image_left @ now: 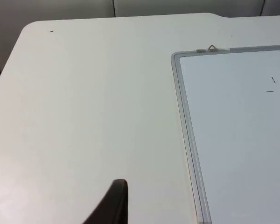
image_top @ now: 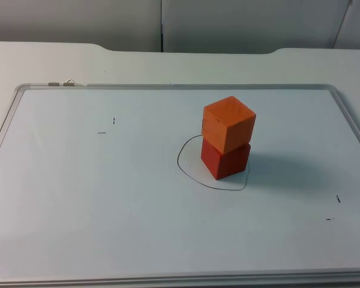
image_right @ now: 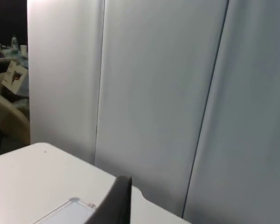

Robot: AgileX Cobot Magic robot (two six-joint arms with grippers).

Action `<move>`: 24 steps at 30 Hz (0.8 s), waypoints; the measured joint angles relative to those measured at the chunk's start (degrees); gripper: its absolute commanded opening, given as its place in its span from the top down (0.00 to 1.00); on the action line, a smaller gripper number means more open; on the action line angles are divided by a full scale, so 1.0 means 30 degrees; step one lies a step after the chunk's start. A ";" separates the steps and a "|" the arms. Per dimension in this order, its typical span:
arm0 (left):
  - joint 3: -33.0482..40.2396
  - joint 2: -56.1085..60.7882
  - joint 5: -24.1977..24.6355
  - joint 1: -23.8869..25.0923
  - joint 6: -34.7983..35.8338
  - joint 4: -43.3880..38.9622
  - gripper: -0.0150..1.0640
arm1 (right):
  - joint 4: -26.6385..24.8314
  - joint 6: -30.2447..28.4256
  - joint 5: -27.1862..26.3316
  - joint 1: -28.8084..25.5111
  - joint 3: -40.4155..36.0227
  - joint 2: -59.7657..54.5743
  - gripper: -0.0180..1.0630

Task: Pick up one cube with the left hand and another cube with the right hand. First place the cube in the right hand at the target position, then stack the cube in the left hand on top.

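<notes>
An orange cube [image_top: 229, 123] stands on top of a red cube [image_top: 225, 159], turned slightly against it. The stack sits inside a hand-drawn black outline [image_top: 189, 171] on the whiteboard [image_top: 78, 198], right of the middle. Nothing touches the cubes. My left gripper [image_left: 116, 205] waits over the bare white table, off the whiteboard's left frame [image_left: 186, 130] and far from the stack. My right gripper [image_right: 119, 200] is raised and points at the grey partition wall [image_right: 154, 93], above a far corner of the table [image_right: 32, 177].
The whiteboard's metal frame [image_top: 6, 129] rims the work area, with clips [image_top: 61, 83] at its back left. Small pen marks [image_top: 108, 126] lie on the left and others [image_top: 336, 201] at the right. The partition wall [image_top: 168, 24] closes the back.
</notes>
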State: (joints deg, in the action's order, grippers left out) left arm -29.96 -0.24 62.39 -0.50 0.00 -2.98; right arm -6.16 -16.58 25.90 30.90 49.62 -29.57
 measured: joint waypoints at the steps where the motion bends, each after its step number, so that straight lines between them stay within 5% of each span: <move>1: 0.0000 0.0000 0.0000 0.0000 0.0000 0.0000 0.01 | 0.0000 -0.0008 0.0355 0.0000 0.0000 0.0000 0.09; 12: 0.0000 0.0000 0.0000 0.0000 0.0000 0.0000 0.01 | -0.0082 -0.0525 0.6582 0.0000 -0.0494 0.0413 0.09; 24: 0.0000 0.0000 0.0000 0.0000 0.0000 0.0000 0.01 | -0.0419 0.1216 0.9168 0.0000 -0.4335 0.7432 0.09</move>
State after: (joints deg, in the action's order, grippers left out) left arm -29.96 -0.24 62.39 -0.50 0.00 -2.98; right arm -7.42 -12.94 53.41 30.90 36.61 -7.28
